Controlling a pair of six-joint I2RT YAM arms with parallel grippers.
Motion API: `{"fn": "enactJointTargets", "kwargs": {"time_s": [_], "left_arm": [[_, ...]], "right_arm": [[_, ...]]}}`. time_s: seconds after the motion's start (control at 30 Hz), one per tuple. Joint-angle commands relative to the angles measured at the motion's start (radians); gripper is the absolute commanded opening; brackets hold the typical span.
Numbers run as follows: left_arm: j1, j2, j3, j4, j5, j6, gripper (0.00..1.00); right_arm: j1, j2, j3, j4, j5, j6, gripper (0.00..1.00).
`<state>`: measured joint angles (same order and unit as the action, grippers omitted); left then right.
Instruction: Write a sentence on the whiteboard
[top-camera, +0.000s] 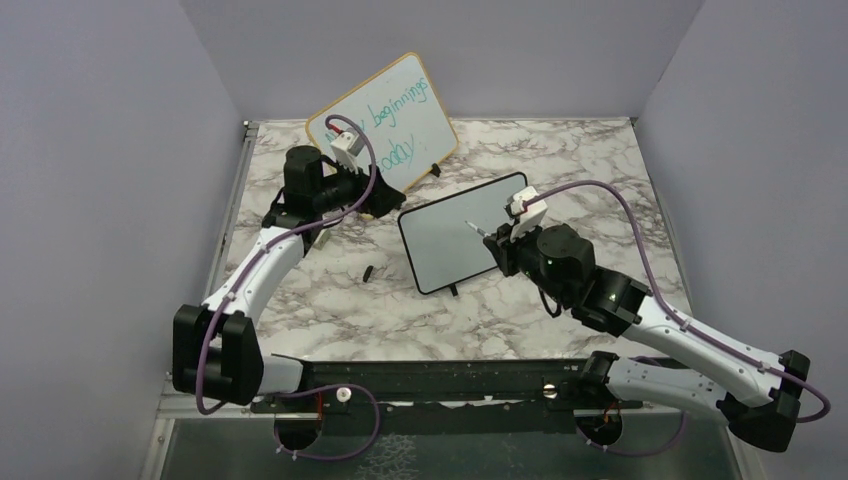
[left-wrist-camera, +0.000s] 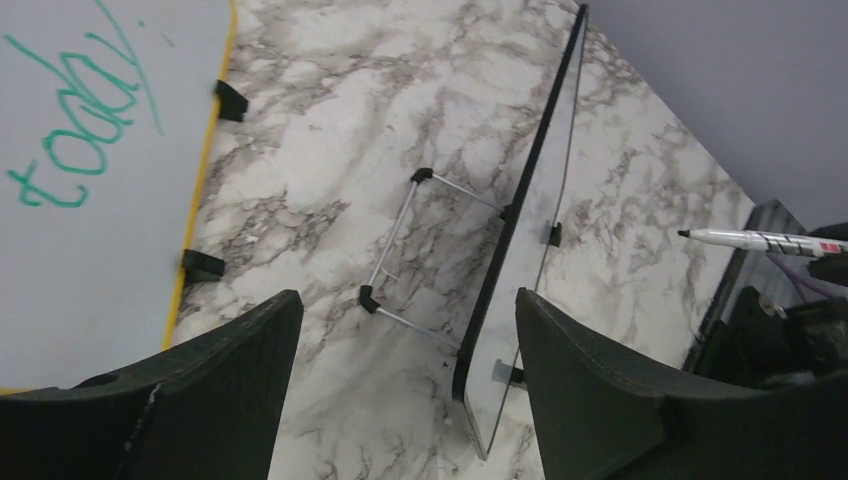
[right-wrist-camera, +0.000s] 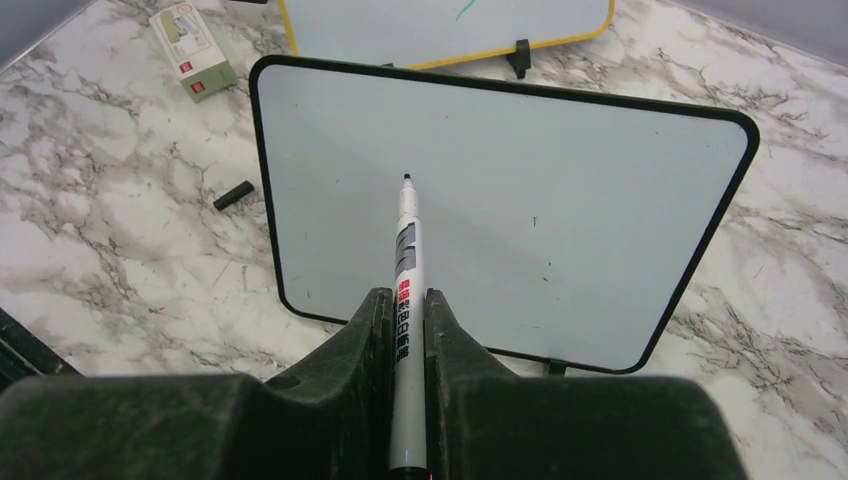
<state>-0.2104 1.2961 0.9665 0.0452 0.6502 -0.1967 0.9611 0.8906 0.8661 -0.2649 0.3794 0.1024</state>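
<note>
The whiteboard (top-camera: 465, 235) stands propped on the marble table, black-framed with rounded corners. In the right wrist view its face (right-wrist-camera: 500, 220) is blank except for tiny specks; no sentence shows on it. My right gripper (right-wrist-camera: 405, 295) is shut on a white marker (right-wrist-camera: 406, 260), uncapped, its black tip pointing at the board's middle-left and just short of it. My left gripper (left-wrist-camera: 410, 305) is open at the board's left edge (left-wrist-camera: 530, 200). The board's left side edge sits between the fingers, touching neither. The marker (left-wrist-camera: 760, 240) shows past the board on the right.
A larger yellow-framed board (top-camera: 385, 120) with teal handwriting leans at the back left, close behind my left arm. A black marker cap (top-camera: 368, 271) lies left of the whiteboard. A small green-and-white box (right-wrist-camera: 195, 50) lies near the larger board. A wire stand (left-wrist-camera: 400, 260) props the whiteboard from behind.
</note>
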Motion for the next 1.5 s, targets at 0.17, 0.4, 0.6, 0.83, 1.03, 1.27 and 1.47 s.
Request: {"fn": "enactJointTargets", "kwargs": {"time_s": [0.17,0.4,0.6,0.83,1.03,1.27,1.47], "left_arm": [[-0.002,0.123,0.058,0.093,0.358,-0.043,0.59],[-0.003,0.19,0.059,0.103,0.411,-0.051,0.45],[-0.023,0.24,0.077,0.109,0.454,-0.056,0.36],[-0.04,0.269,0.081,0.11,0.473,-0.054,0.26],[-0.041,0.265,0.073,0.111,0.501,-0.037,0.07],[-0.041,0.239,0.051,0.096,0.519,0.001,0.0],[-0.041,0.236,0.032,0.069,0.526,0.028,0.0]], "right_arm": [[0.002,0.045,0.048,0.001,-0.048,-0.035,0.01],[0.002,0.068,0.061,0.01,-0.094,-0.053,0.0],[0.002,0.085,0.062,0.032,-0.127,-0.052,0.0],[0.004,0.106,0.067,0.053,-0.157,-0.045,0.01],[0.02,0.11,0.047,0.103,-0.165,-0.035,0.0],[0.103,0.129,0.006,0.192,-0.063,-0.06,0.0],[0.197,0.177,-0.004,0.254,0.101,-0.093,0.0]]}}
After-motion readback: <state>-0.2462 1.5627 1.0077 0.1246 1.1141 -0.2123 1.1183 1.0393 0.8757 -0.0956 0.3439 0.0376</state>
